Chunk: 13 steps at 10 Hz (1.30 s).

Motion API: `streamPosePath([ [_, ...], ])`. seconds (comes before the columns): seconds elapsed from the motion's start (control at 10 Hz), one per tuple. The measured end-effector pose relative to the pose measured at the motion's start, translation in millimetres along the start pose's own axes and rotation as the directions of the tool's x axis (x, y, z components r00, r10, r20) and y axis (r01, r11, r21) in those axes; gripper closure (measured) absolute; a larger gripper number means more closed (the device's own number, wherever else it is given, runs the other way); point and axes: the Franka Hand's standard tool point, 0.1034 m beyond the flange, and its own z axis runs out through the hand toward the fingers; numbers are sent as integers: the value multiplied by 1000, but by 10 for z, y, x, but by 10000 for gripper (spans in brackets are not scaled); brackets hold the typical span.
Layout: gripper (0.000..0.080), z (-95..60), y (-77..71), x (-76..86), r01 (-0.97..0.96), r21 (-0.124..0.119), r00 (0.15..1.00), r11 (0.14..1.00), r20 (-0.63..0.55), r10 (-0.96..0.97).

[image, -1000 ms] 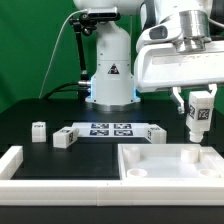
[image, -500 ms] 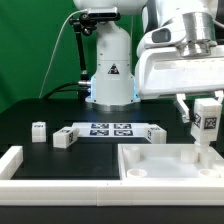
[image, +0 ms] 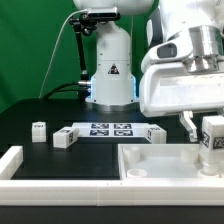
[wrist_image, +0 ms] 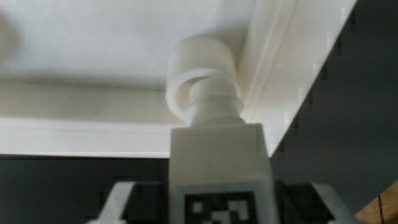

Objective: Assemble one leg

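Leg held over the panel's corner socket, not yet clearly seated

Nearest, the white tray-like panel [image: 160, 165] lies flat, and the gripper [image: 208, 128] has its jaws clenched on the leg [image: 213, 140] above the panel's near corner, on the exterior view's right. In the wrist view the leg's narrow end lines up with the round corner socket [wrist_image: 196, 75], though whether it has entered I cannot tell. A slight tilt or offset could catch the end on the socket's lip and jam it, drag the loose panel, or twist the leg in the grip. No words can be read. There are only black-and-white square tags on the held leg, on the loose legs [image: 63, 138] and on the marker board [image: 110, 130], plus a triangular warning symbol on the arm's base [image: 112, 72] farthest back.
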Motion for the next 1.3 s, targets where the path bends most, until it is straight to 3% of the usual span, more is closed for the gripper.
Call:
streamPosePath([
  [0.9,511,107,54,-98,4,-24,995,1000,-98,-7],
  [1.2,505,118,57,-114,-6,-23,997,1000,-79,4],
  [1.3,287,118,57,-115,-6,-23,997,1000,-78,4],
])
